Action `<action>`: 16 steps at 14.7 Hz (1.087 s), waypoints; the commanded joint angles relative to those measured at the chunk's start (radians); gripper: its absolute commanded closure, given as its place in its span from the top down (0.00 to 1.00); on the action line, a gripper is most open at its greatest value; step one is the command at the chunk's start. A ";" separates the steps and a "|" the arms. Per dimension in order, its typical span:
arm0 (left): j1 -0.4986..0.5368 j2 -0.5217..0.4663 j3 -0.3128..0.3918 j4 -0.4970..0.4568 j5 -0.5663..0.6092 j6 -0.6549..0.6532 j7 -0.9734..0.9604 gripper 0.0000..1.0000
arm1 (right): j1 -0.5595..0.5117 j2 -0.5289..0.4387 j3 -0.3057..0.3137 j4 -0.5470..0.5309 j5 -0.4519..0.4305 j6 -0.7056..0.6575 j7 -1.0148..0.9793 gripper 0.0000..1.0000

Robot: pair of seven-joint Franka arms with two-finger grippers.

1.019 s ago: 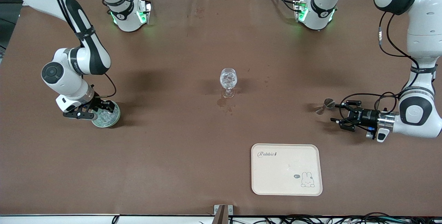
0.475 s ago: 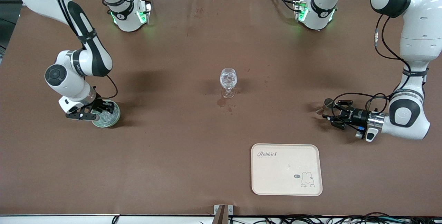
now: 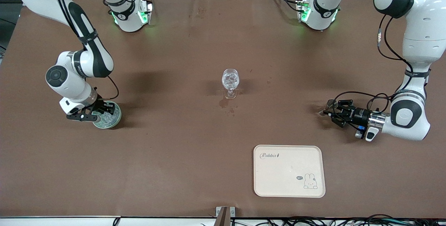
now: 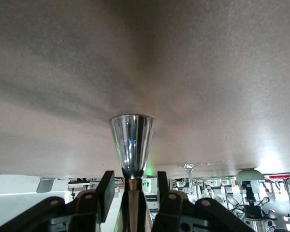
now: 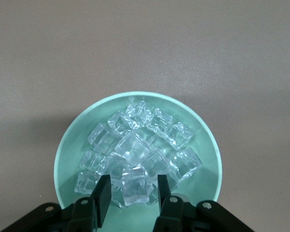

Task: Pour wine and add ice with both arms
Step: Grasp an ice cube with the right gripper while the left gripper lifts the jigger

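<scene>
Here we are working at both ends of the brown table (image 3: 181, 156) at once. At the middle left of the front frame, the right gripper (image 3: 93, 111) is reaching down into the pale green bowl (image 3: 116, 118), and in the right wrist view its two fingers (image 5: 102, 193) are standing on either side of one clear cube of the ice (image 5: 135, 186), touching or almost touching it, the rest being heaped in the bowl. At the middle right of the front frame, the left gripper (image 3: 332, 113) is lying level and low over the table, its fingers (image 4: 106, 186) narrowed on the slim waist of a shiny metal jigger (image 4: 132, 142), but still closing, so we are not calling it clamped yet. The stemmed glass (image 3: 230, 79) is standing upright at the frame's centre, apart from both grippers, and the cream tray (image 3: 289, 171) is lying lower right of it
</scene>
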 commanded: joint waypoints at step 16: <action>0.004 0.010 0.001 0.004 -0.022 -0.029 0.010 0.24 | -0.012 0.015 0.003 0.032 -0.026 -0.011 0.003 0.01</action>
